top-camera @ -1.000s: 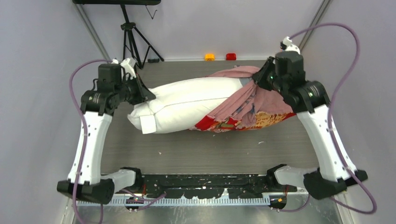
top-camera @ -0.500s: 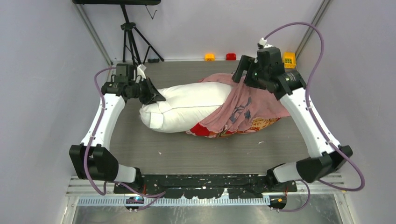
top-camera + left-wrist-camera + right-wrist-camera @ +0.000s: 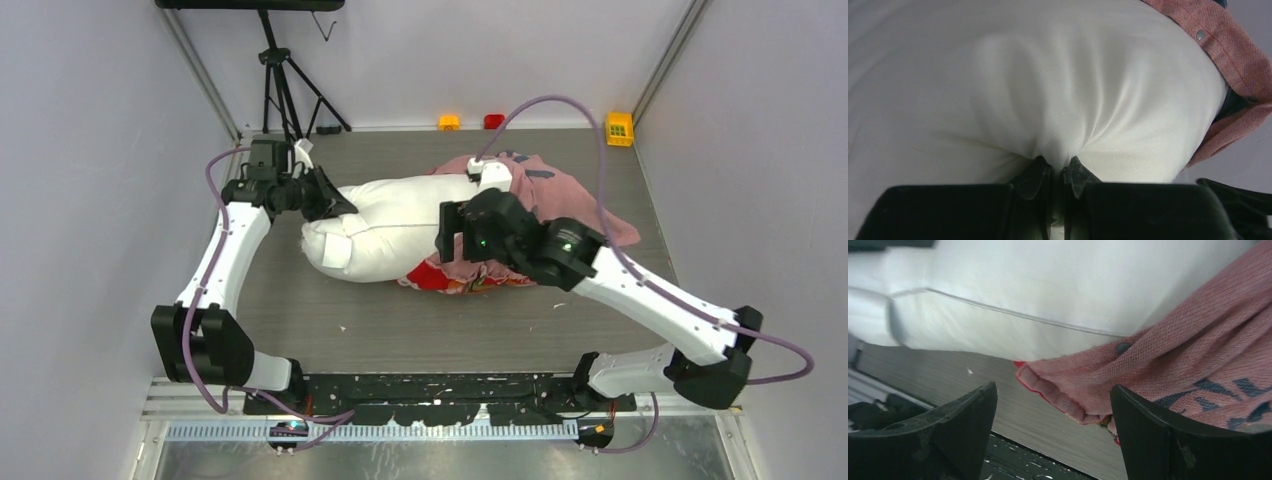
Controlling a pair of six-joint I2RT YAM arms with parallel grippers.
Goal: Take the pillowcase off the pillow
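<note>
Currently the plump plain white pillow [image 3: 385, 225] lies across the middle of the grey wood-grain worktop [image 3: 400, 320], long axis running left to right. Its left portion is bare. Its right portion sits under the soft printed pillowcase [image 3: 580, 200], which is bunched with the faded pink reverse outward. A strip of bright red print shows along the near edge.

Left arm: the left pincer [image 3: 340, 208] is at the far-left corner of the pillow. In the left wrist view the left pincer [image 3: 1057, 172] is closed, with a fold of white pillow [image 3: 1048, 90] fabric pinched between the two fingertips. Creases radiate from the grip point. The pink hem of the pillowcase [image 3: 1233, 50] with a small round fastener [image 3: 1201, 34] lies at the upper right of that view.

Right arm: the right pincer [image 3: 447, 235] reaches across the pillowcase to the line where pink cloth meets bare pillow. In the right wrist view the right pincer [image 3: 1053, 390] has its jaws spread wide. Between them appear the pillowcase [image 3: 1198, 355] hem, the seamed edge of the pillow [image 3: 1048, 285] and the worktop [image 3: 948, 370]. Contact with the cloth cannot be determined.

Beyond the far edge sit a yellow block [image 3: 619, 127], an orange block [image 3: 449, 122] and a red block [image 3: 494, 121].
</note>
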